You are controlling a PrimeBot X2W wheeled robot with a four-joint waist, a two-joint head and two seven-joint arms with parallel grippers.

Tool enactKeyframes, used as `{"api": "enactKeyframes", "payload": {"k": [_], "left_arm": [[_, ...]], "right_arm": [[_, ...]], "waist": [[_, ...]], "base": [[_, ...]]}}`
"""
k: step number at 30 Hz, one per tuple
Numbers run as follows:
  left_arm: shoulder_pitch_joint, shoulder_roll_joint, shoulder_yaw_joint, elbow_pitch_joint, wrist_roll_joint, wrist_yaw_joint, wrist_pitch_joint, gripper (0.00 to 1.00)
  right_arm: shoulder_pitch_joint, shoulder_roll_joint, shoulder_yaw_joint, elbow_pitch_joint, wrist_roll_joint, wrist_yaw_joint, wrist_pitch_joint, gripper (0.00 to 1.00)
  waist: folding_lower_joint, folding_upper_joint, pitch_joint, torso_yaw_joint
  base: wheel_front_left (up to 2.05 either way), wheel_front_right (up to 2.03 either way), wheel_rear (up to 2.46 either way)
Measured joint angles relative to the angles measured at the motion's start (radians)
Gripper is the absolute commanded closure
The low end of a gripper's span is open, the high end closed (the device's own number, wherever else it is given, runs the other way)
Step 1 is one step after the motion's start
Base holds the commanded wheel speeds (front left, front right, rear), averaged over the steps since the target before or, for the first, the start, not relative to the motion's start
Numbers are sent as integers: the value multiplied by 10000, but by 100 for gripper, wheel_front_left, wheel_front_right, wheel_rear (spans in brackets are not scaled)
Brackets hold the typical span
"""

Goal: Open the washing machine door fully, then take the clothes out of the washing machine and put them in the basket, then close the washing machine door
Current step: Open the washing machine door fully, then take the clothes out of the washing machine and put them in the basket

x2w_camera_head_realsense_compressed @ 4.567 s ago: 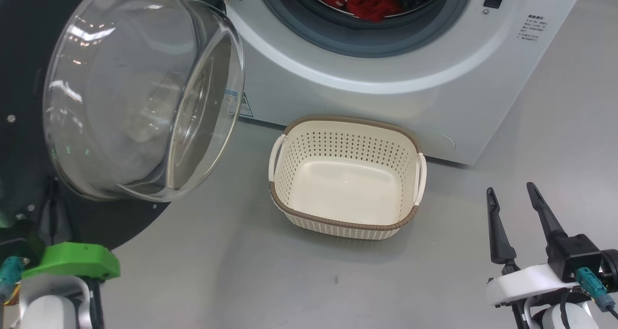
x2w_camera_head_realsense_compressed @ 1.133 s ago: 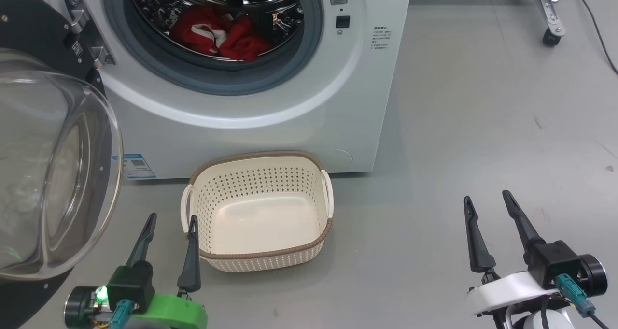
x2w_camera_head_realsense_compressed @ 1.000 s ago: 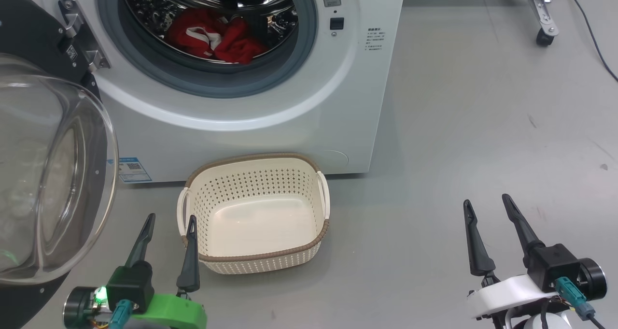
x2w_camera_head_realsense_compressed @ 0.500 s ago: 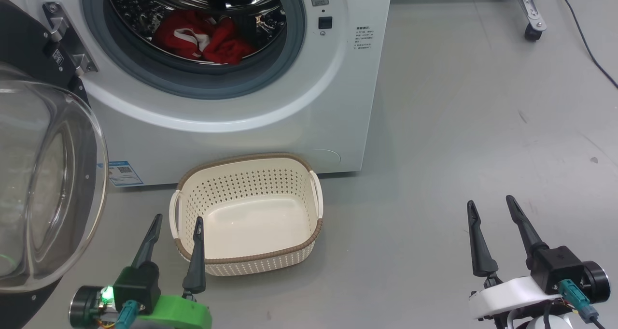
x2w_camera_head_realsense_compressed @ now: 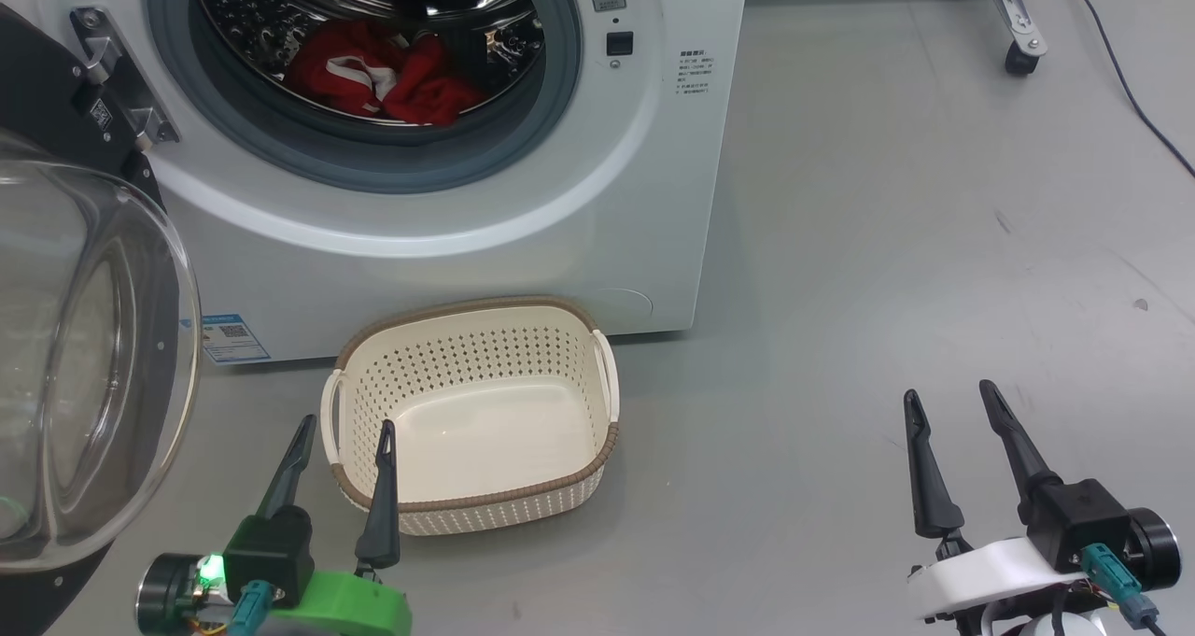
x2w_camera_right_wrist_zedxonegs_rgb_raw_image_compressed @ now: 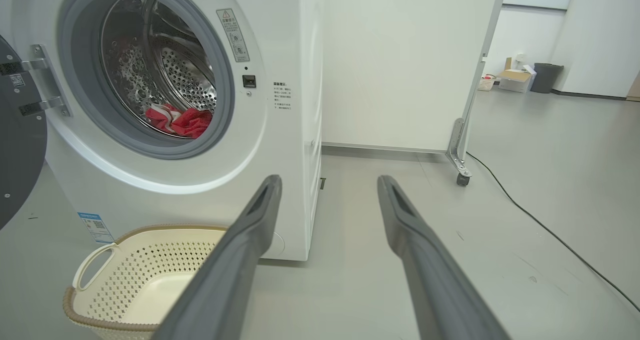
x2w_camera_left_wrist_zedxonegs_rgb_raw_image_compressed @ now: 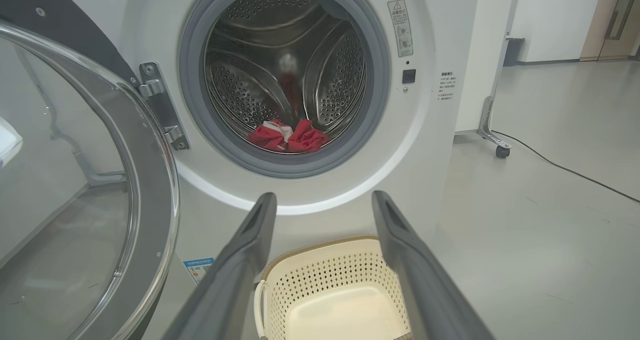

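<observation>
The white washing machine (x2w_camera_head_realsense_compressed: 523, 234) stands open, its black door (x2w_camera_head_realsense_compressed: 89, 365) with the clear glass bowl swung out to the left. Red clothes (x2w_camera_head_realsense_compressed: 373, 71) with white trim lie at the bottom of the steel drum, also the clothes (x2w_camera_left_wrist_zedxonegs_rgb_raw_image_compressed: 287, 136) in the left wrist view and the clothes (x2w_camera_right_wrist_zedxonegs_rgb_raw_image_compressed: 177, 120) in the right wrist view. The empty cream basket (x2w_camera_head_realsense_compressed: 471, 496) sits on the floor before the machine. My left gripper (x2w_camera_head_realsense_compressed: 345, 431) is open, held up in the air by the basket's near left corner. My right gripper (x2w_camera_head_realsense_compressed: 950, 402) is open over bare floor, far right of the basket.
Grey floor stretches to the right of the machine. A white panel on a wheeled metal foot (x2w_camera_right_wrist_zedxonegs_rgb_raw_image_compressed: 459, 172) stands behind and right, with a black cable (x2w_camera_right_wrist_zedxonegs_rgb_raw_image_compressed: 540, 230) trailing across the floor. Boxes and a bin (x2w_camera_right_wrist_zedxonegs_rgb_raw_image_compressed: 545, 78) sit far back.
The whole head picture has shifted a little left, so the camera has moved. The left gripper has opened, the right one stays open, and the clothes, basket and door keep their places.
</observation>
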Motion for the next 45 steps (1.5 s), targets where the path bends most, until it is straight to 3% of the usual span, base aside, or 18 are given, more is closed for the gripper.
{"api": "enactKeyframes", "payload": {"k": [22,45], "left_arm": [[-1,0,-184,13,-2,88,13,0],[-3,4,-301,6,2,174,13,0]], "right_arm": [[12,58,-17,-46,0,-67,0,0],[23,84,-59,-42,0,-59,0,0]], "waist": [[0,0,-48,-50],[0,0,5,-56]], "base": [[19,-19,0],[84,-83,0]]}}
